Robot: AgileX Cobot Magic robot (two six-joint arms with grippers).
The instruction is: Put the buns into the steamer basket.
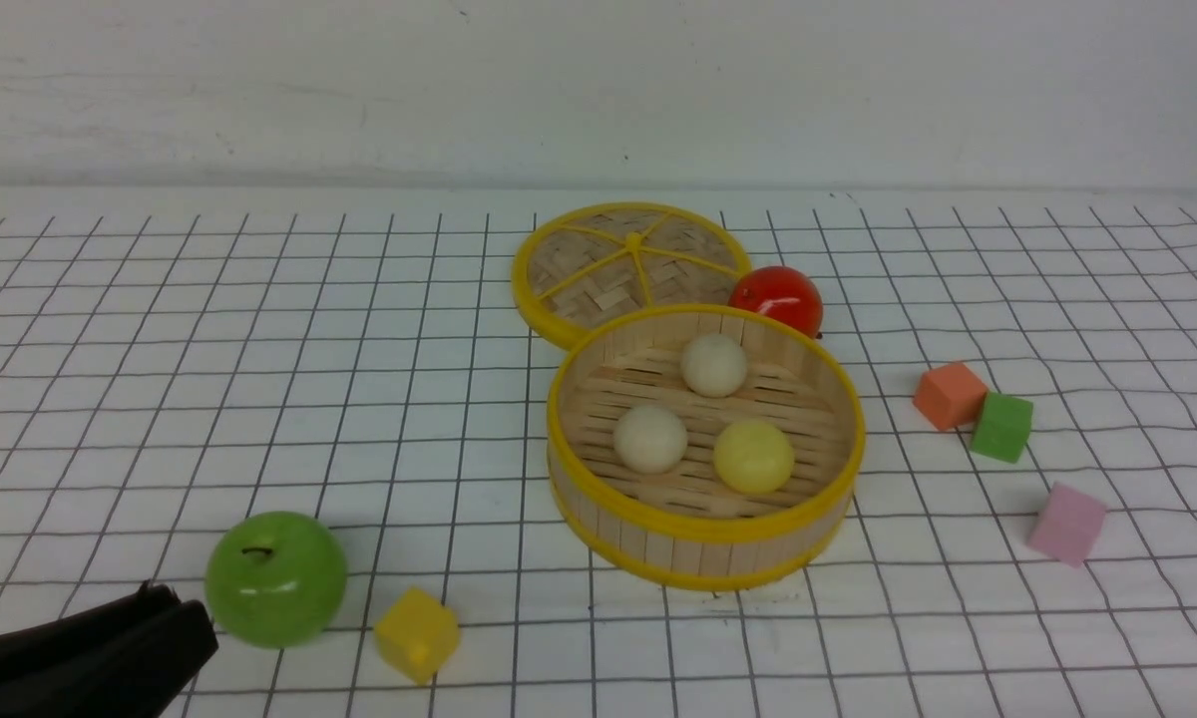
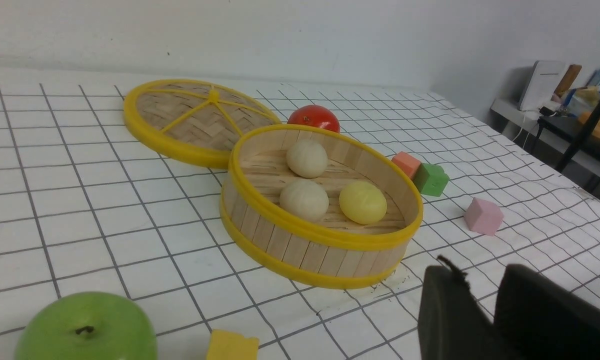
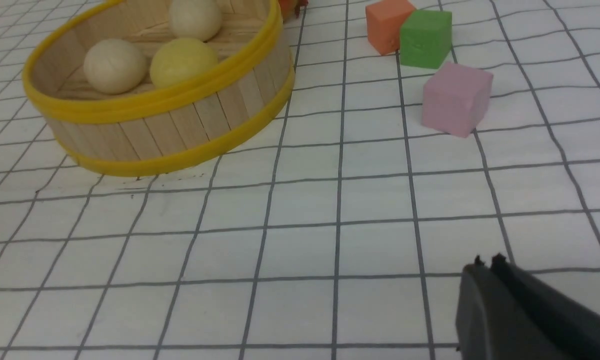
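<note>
Three small buns, two white (image 1: 715,365) (image 1: 650,439) and one yellow (image 1: 754,456), lie in the round bamboo basket (image 1: 703,527), mid-table, so the task looks done to me; what is left, I judge, is to draw the arms well away. The yellow bun sits near and to the right, one white bun near and to the left, the other at the far side. The left gripper (image 2: 472,300), close to the green apple (image 1: 275,578) and yellow cube (image 1: 417,634) at the near left, has nothing between its tips that I can see; I cannot tell whether they are fully together or slightly apart. The right gripper (image 3: 495,267) has its tips together, holding nothing, over bare table. To finish well, keep both grippers outside the basket's rim and lift the left one before swinging it, since a low sweep could roll the apple or nudge the cube. The basket appears to touch the woven lid (image 1: 638,261) and the red ball (image 1: 780,299) behind it, so a bump might shift all three. The buns need no more handling.
</note>
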